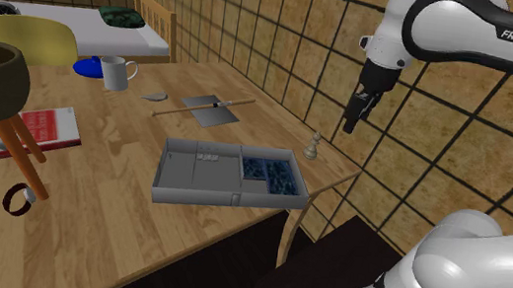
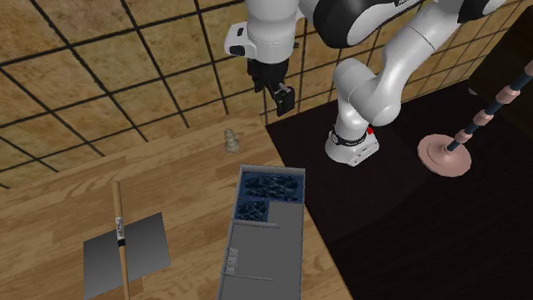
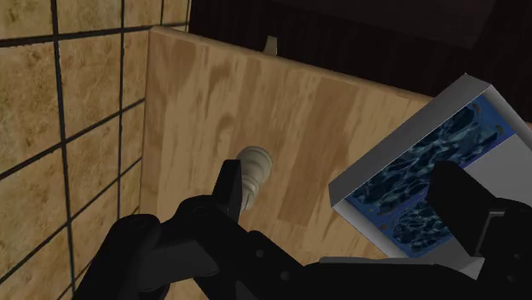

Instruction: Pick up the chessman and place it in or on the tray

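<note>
The claw (image 1: 351, 127) hangs over the far corner of the desk (image 1: 109, 201), its two black fingers standing well apart and clamped on nothing. Right below it is the chessman (image 1: 314, 147), pale and upright, alone near the desk's edge by the tiled wall. It stands just off the end of the grey tray (image 1: 228, 201) without touching it.

From the other side, the claw (image 2: 285, 104) sits above and a little past the chessman (image 2: 231, 139). The tray (image 2: 266, 275) runs lengthwise away from both along the desk's edge.

Down the wrist, the chessman (image 3: 253, 170) shows close against one finger rather than centred in the claw (image 3: 341, 168). The tray (image 3: 401, 136) pokes in by the other finger, blue pattern in its end compartment.

I'd judge this piece light, rigid and smooth, with a narrow base, so it tips easily at a nudge. A rounded head and a waisted body mean the fingers could slip off. Best to take it low across the body, below the head, squeezing evenly from both sides.

Its foot is clear of the near finger in the wrist view, so I can see it. It looks like a pawn, though I wouldn't swear to it. How high the claw sits over it is hard to read.
</note>
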You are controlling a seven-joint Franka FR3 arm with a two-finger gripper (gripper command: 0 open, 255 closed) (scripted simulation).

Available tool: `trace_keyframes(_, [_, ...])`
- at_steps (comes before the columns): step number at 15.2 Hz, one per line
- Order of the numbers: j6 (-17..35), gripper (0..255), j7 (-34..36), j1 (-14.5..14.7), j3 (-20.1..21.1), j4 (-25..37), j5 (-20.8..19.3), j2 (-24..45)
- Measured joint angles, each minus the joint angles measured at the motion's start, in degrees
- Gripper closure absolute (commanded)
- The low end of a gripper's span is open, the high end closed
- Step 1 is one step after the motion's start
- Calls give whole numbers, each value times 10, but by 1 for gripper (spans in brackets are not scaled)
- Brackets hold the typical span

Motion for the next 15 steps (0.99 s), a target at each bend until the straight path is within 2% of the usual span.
trace_keyframes(2, [9,0,-4,-1,-7,0,3,8])
trace_keyframes(6, [66,0,-43,-6,-61,-5,25,55])
trace_keyframes(13, [184,0,-132,4,-157,-3,107,183])
trace_keyframes(15, [198,0,-155,7,-176,3,129,209])
